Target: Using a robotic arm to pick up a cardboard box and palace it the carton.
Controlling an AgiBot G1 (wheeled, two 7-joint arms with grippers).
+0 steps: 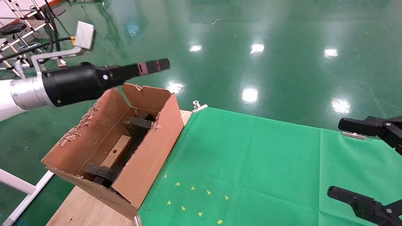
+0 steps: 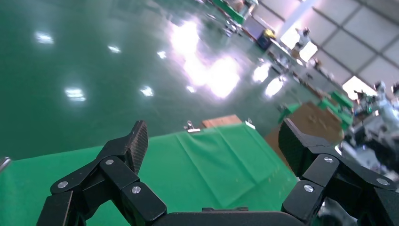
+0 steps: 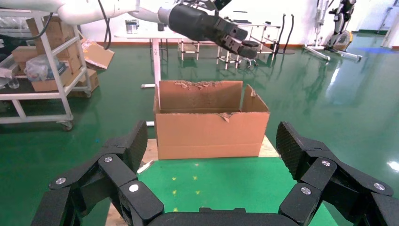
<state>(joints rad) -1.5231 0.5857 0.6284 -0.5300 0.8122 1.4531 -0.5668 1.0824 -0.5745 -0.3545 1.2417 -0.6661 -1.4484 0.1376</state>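
Note:
The large brown carton (image 1: 147, 157) with torn flaps stands on the table's left end; it also shows in the right wrist view (image 3: 211, 134). The small slim cardboard box (image 1: 118, 150) with a round hole lies inside it, between black foam blocks (image 1: 137, 124). My left gripper (image 1: 157, 65), on the white-and-silver robotic arm (image 1: 19, 94), hovers above the carton's far end, open and empty (image 2: 214, 141). My right gripper (image 1: 339, 158) is open and empty at the table's right side, facing the carton (image 3: 209, 141).
A green cloth (image 1: 251, 163) covers the wooden table (image 1: 81, 207), held by metal clips (image 1: 198, 106). Small yellow star marks (image 1: 194, 201) lie near the front. A white frame (image 1: 22, 188) stands at the lower left. Shelves and boxes (image 3: 51, 52) stand beyond the carton.

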